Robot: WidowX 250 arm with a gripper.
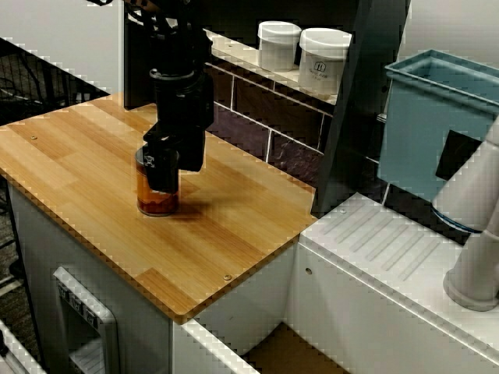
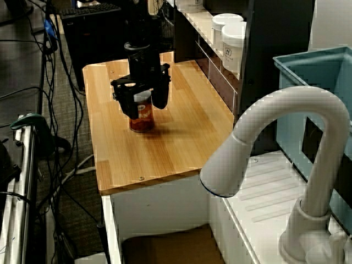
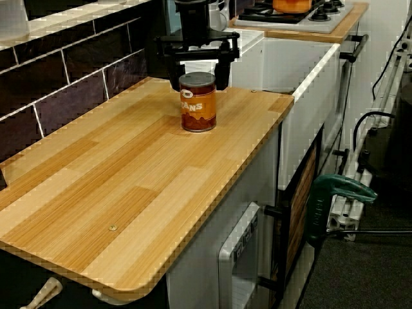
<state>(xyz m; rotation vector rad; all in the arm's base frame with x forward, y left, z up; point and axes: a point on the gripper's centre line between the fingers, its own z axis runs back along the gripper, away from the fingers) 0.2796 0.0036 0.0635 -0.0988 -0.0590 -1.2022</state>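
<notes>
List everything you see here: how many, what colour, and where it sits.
can: 1, orange-brown label, silver lid, upright on the counter
counter: 1, light wood, under the can
tiles: several, dark brown, wall behind the counter
jars: 3, white, on the shelf above the tiles
bin: 1, teal, next to the faucet
faucet: 1, white, past the counter's end
pot: 1, orange, on the stove
clamp: 1, green, low beside the cabinet
claw: 1, black, open, fingers either side of the can's top

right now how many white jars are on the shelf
3, all on the shelf: one white jar, another jar right beside it and a third farther along; more may be hidden.
</notes>
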